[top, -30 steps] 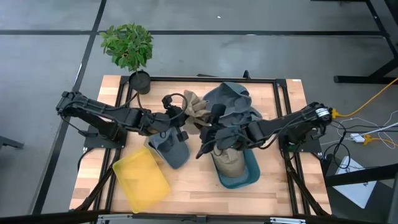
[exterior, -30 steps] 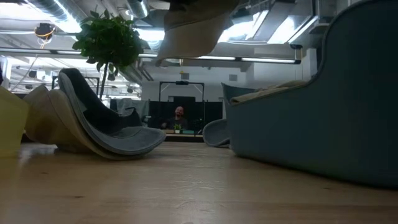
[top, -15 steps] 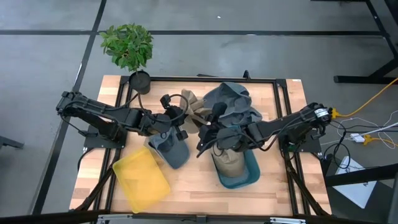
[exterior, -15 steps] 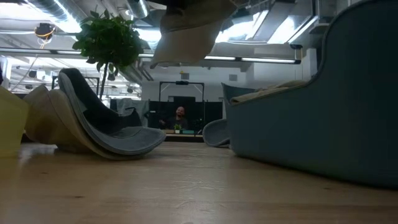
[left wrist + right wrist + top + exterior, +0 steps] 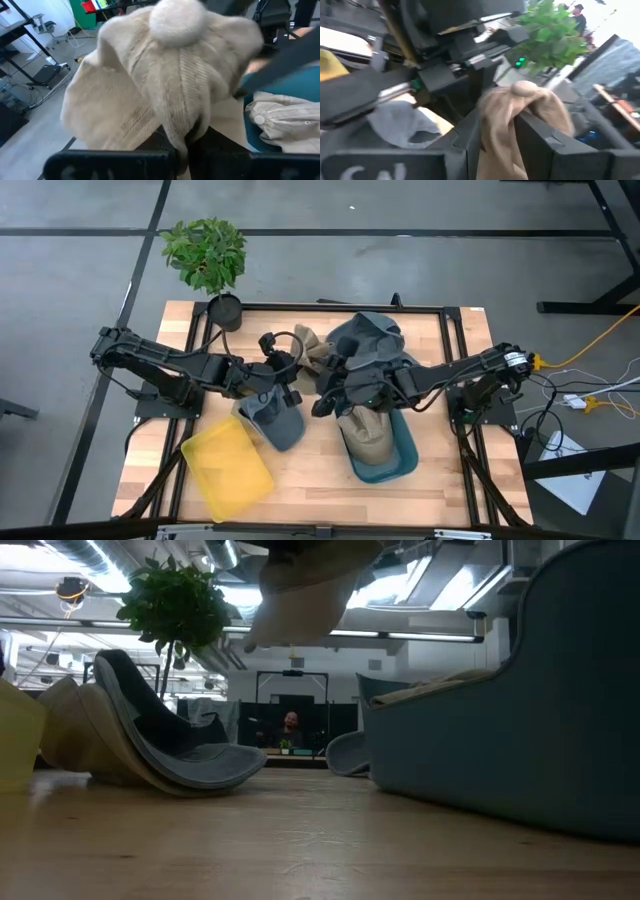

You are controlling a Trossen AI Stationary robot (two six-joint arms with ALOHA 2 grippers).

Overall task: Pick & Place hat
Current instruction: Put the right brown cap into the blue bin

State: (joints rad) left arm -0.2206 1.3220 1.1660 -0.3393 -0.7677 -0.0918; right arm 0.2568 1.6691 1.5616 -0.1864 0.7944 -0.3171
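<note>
A beige cloth hat with a top button (image 5: 313, 355) hangs in the air above the table's middle; the low view shows its lower part (image 5: 300, 600) off the wood. My left gripper (image 5: 287, 372) reaches in from the left and is shut on it. My right gripper (image 5: 330, 387) comes from the right and is part open around the same hat. A teal bin (image 5: 405, 455) at the near right holds another beige hat (image 5: 368, 438). A grey hat (image 5: 277, 420) lies by its crown on the table under the left gripper. My left gripper pinches a fold of the beige hat's cloth (image 5: 184, 135) between its two fingers, coming level from the table's left. The hat bulges out beyond the fingers, top button (image 5: 178, 20) farthest from them, lifted clear of the table. My right gripper has a hanging part of the beige hat (image 5: 495, 132) between its two fingers (image 5: 536, 142), coming from the table's right and near side. The cloth fills the gap between them. How many layers, I cannot tell.
A yellow bin (image 5: 228, 467) sits at the near left. A heap of grey hats (image 5: 370, 340) lies at the far middle, behind the grippers. A potted plant (image 5: 208, 255) stands at the far left corner. Bare wood shows along the near edge (image 5: 300, 840).
My right gripper has moved from above the teal bin toward the far edge and the left, up to the beige hat held by my left gripper. The hanging hat has drawn narrower and shifted slightly in the low view. My left gripper has stayed in place.
</note>
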